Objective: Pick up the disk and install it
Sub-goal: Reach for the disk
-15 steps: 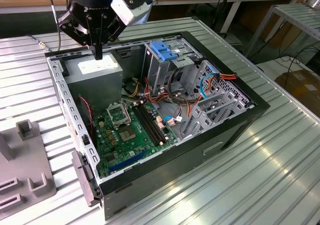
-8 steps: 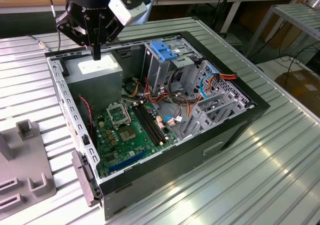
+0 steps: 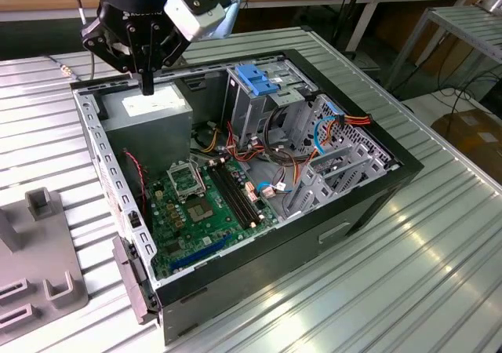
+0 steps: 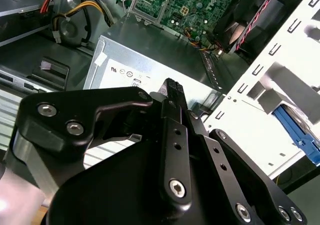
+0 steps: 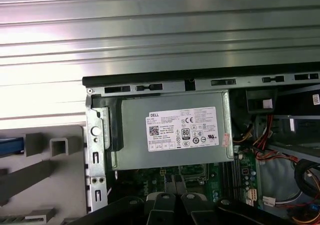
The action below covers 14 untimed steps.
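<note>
You've got gripper [image 3: 147,89] fingers [image 4: 172,102] pressed together, empty, PSU [image 5: 172,135] just below the tips; case [image 3: 401,165] lies open-side-up for reach-in.

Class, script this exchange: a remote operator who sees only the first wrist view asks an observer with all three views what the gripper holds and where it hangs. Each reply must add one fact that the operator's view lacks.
Operator: I see the power supply from above and the gripper at the picture's edge. Is it carrying anything?
Observer: No. In the exterior view its fingers are closed together with nothing between them.
Operator: Where does it hang?
Observer: Over the power supply, in the corner of the case towards the exterior view's left, apart from the drive cage with the blue latch.
</note>
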Available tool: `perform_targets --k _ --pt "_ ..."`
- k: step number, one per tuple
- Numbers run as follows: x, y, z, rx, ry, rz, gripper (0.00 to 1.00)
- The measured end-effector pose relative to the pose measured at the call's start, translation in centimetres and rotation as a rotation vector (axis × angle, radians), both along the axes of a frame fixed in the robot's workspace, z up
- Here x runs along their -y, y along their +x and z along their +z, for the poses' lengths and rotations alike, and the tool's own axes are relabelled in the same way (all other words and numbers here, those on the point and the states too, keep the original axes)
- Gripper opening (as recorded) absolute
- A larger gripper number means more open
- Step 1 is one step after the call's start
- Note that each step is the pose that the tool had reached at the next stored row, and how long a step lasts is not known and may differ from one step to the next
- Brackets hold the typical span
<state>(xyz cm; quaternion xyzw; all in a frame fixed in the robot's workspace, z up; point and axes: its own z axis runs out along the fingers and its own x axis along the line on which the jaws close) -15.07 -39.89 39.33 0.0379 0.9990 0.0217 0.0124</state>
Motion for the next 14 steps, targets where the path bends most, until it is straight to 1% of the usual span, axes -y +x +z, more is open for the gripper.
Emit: perform_targets --k 8,14 --pt "0.00 -0.57 0.00 -0.0004 0.0000 0.000 0.10" --pt "0.00 -0.80 0.00 -0.0005 0.0000 0.000 0.10"
